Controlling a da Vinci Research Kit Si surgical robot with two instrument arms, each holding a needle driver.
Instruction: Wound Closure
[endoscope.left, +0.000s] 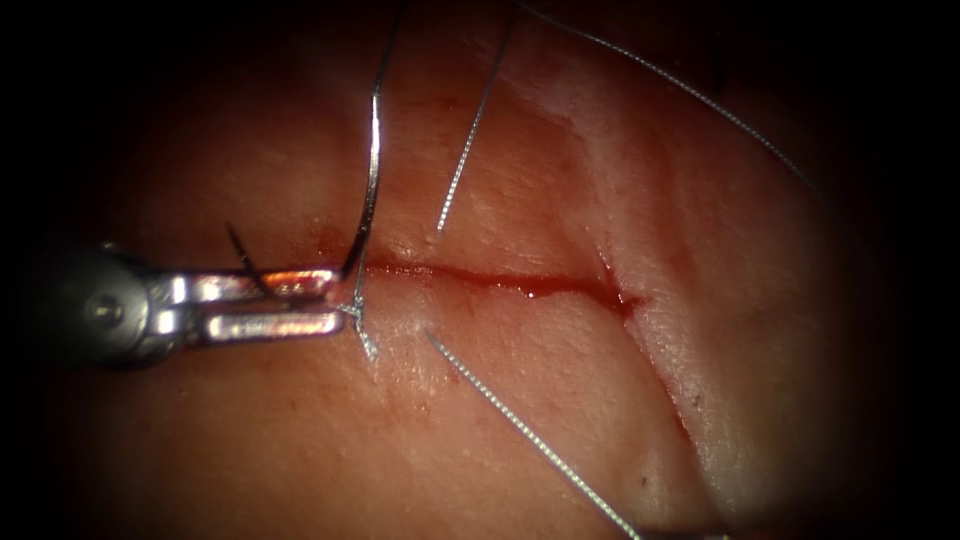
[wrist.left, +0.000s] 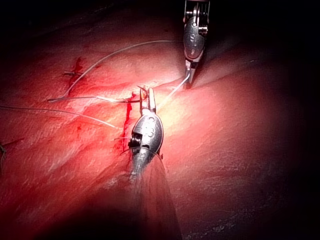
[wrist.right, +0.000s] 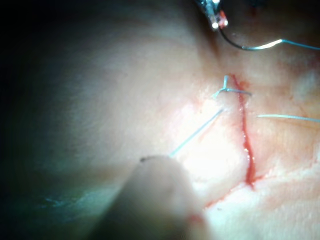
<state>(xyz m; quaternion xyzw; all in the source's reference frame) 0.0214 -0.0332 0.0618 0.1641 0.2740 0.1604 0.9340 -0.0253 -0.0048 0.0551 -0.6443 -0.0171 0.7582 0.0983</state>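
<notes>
in the endoscope view, the left arm's silvery needle driver (endoscope.left: 335, 305) is reaching in along the cut, its two jaws lying slightly apart with their tips against a small knot of thread (endoscope.left: 358, 312) sitting at the left end of the thin red cut (endoscope.left: 500, 283) in the pale pink pork tissue (endoscope.left: 560, 420). they are pinching a curved steel needle. just above the tips, the needle (endoscope.left: 373, 170) is rising from the jaws, clear of the tissue, with its pointed end showing behind them. further beyond the tips, fine pale thread (endoscope.left: 465, 155) is entering the tissue above the cut and coming out below it.

in the left wrist view, the left tool's jaws are looking nearly pressed together at the cut, and beyond them the right arm's needle driver (wrist.left: 188, 80) is pinching the pale thread at its tips.

in the right wrist view, the knot is lying at the cut's end, with a thread running towards the right arm's shaft.

judging by this, one knotted stitch is sitting at the left end and a second pass is lying loose; most of the cut is gaping to the right.
</notes>
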